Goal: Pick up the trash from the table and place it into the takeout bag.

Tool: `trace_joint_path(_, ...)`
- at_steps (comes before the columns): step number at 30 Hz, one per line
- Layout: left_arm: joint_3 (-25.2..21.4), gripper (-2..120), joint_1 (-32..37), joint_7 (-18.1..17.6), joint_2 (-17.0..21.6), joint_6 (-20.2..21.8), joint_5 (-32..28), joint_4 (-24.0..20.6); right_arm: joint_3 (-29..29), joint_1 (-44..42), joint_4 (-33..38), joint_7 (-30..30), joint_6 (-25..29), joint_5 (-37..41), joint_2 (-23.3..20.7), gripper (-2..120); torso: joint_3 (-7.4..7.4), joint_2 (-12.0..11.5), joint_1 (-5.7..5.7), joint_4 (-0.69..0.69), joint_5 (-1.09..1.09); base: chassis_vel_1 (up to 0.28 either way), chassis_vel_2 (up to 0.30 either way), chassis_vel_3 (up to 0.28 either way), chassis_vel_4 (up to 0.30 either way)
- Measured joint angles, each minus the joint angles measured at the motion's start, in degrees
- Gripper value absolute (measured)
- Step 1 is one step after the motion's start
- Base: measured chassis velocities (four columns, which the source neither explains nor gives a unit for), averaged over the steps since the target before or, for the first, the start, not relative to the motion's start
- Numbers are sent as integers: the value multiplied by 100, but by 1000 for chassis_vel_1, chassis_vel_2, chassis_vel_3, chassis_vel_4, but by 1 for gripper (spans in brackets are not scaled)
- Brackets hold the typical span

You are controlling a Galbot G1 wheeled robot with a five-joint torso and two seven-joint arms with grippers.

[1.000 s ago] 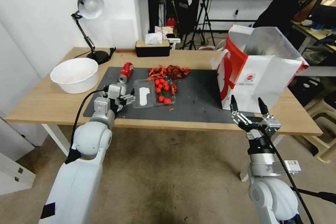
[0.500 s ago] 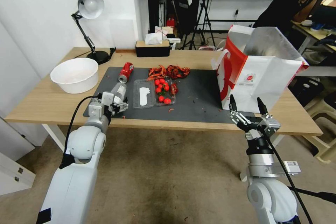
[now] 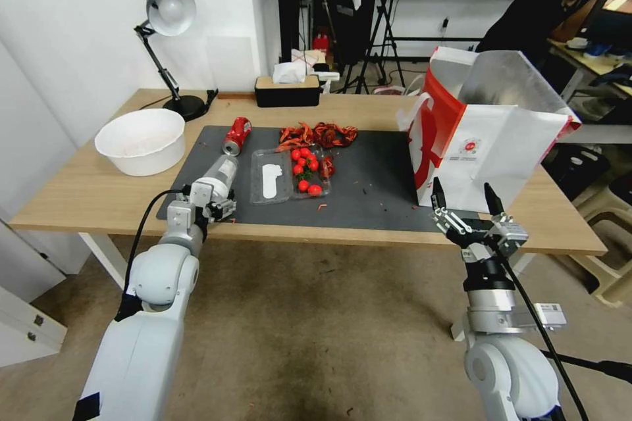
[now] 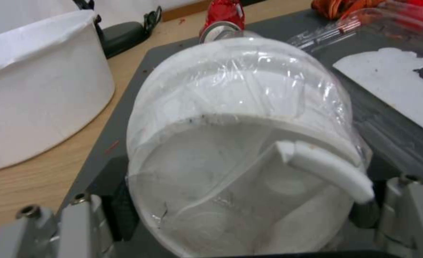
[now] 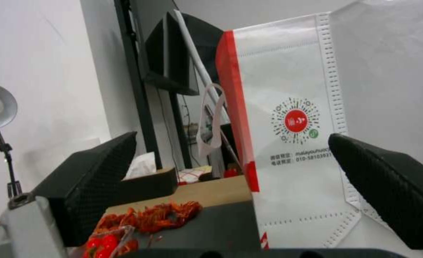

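The left hand [image 3: 215, 205] pinched a plastic-wrapped white cup [image 3: 218, 175] lying near the surface's [image 3: 99, 194] front edge, where slick wrap risked slipping, while the right hand [image 3: 464, 202] waited spread beside the bag [image 3: 490, 145].

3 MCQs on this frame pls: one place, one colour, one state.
1. Where does the crushed soda can lie?
A) on the dark grey mat
B) in the white bowl
C) inside the takeout bag

2. What colour are the sides of the takeout bag?
A) blue
B) red
C) green

3. How is the left gripper?
A) open over the bowl
B) closing on the plastic-wrapped white cup
C) open inside the bag

Key: 1 A, the can rests on the mat's far left. 2 B, the side panel is red. 3 B, the left wrist view has the cup between the fingers.
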Motion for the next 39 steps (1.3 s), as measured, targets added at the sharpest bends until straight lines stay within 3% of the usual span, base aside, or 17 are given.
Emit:
trace_joint_path(2, 9, 70, -1, -11, -9, -63, -2, -11, 7, -1, 0, 1, 1, 8, -2, 100, 0, 0, 0, 0, 1, 0, 0, 0, 0)
trace_joint_path(8, 72, 69, 20, -182, 2, -391, -195, -223, 10, -2, -2, 1, 2, 9, 2, 100, 0, 0, 0, 1, 0, 0, 0, 0, 0)
trace_joint_path(11, 268, 69, -131, -285, 112, -522, -686, -702, -1, -4, 25, -32, -24, -16, 1, 100, 0, 0, 0, 1, -1, 0, 0, 0, 0)
trace_joint_path(15, 656, 69, -696, -276, 347, -304, -1321, -1284, -29, -12, 68, -80, -56, -70, 27, 100, 0, 0, 0, 0, 1, 0, 0, 0, 0)
trace_joint_path(17, 817, 69, -898, -274, 443, -234, -1570, -1394, -31, -32, 82, -97, -58, -85, 41, 100, 0, 0, 0, 0, 2, 0, 0, 0, 0)
trace_joint_path(19, 1215, 69, -1388, -323, 690, -164, -2197, -1466, -34, -101, 109, -147, -58, -113, 58, 100, 0, 0, 0, -1, 1, 0, 0, 0, 0)
trace_joint_path(21, 1680, 69, -1968, -456, 972, -249, -2738, -1308, -33, -179, 126, -183, -53, -143, 71, 100, 0, 0, 0, 1, 1, 0, 0, 0, 0)
trace_joint_path(22, 1680, 69, -1968, -456, 972, -249, -2738, -1308, -33, -179, 126, -183, -53, -143, 71, 100, 0, 0, 0, 1, 1, 0, 0, 0, 0)
trace_joint_path(24, 2397, 69, -2781, -598, 1187, -349, -3190, -949, -34, -253, 134, -208, -47, -194, 113, 100, 0, 0, 0, 0, 0, 0, 0, 0, 0)
trace_joint_path(26, 2641, 69, -3052, -633, 1194, -370, -3286, -824, -33, -269, 134, -210, -47, -215, 137, 100, 1, 0, 1, 2, 0, 0, 0, 0, 0)
trace_joint_path(28, 3020, 69, -3502, -683, 1137, -373, -3434, -607, -35, -288, 138, -213, -47, -245, 176, 100, 1, 0, 1, 0, 2, 0, 0, 0, 0)
trace_joint_path(38, 3656, 69, -4526, -746, 765, -360, -3755, -50, -26, -329, 162, -214, -67, -294, 259, 100, 1, -1, 1, -1, 2, 0, 0, 0, 0)
trace_joint_path(39, 3829, 69, -4898, -746, 591, -349, -3820, 188, -16, -354, 182, -214, -76, -311, 284, 100, 1, 0, 1, 0, 1, 0, 0, 0, 0)
